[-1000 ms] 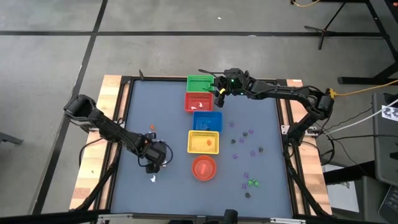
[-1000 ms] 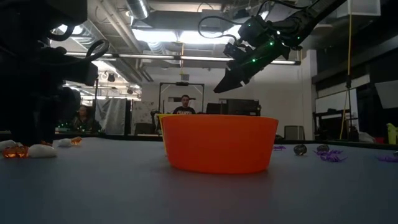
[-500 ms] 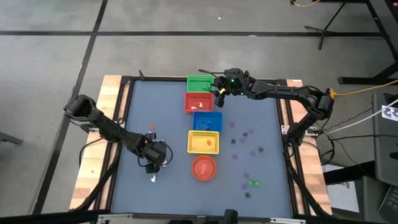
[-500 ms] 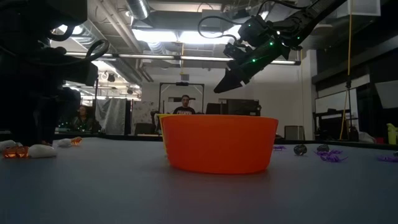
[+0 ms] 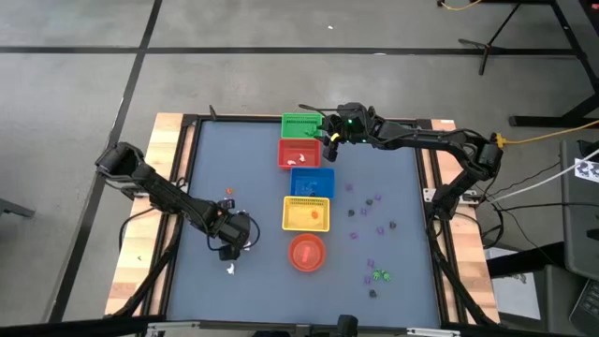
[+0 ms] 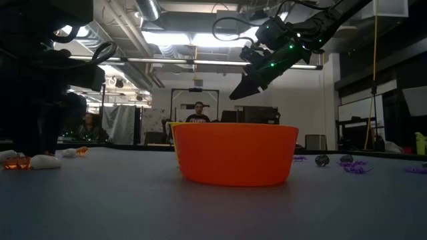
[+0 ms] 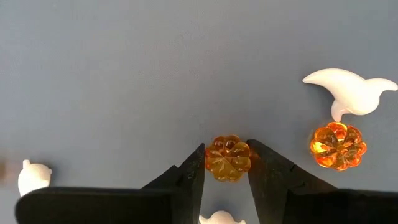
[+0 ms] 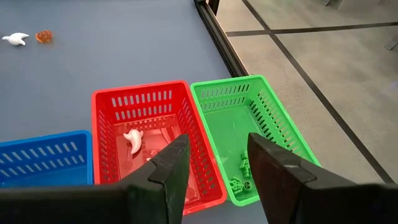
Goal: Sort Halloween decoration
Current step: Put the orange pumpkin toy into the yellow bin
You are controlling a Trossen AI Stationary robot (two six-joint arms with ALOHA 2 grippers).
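The left end effector (image 7: 226,163) clamps a glossy orange pumpkin (image 7: 228,158), ribbed and translucent, on the grey tabletop (image 7: 124,74). The right end effector (image 8: 216,163) hangs apart above the baskets.

Floor's plain grey concrete (image 5: 84,94) with dark seam lines crossing it. The grey-blue table top (image 5: 243,159) has light wooden side rails (image 5: 159,150) and a black frame. Off the top right corner there's a black tripod stand (image 5: 505,37) on the floor. From table level you see a dim workshop: long bright ceiling lights (image 6: 193,37), exposed pipes, a dark doorway frame (image 6: 194,100) at the back, plus two people sitting far behind.
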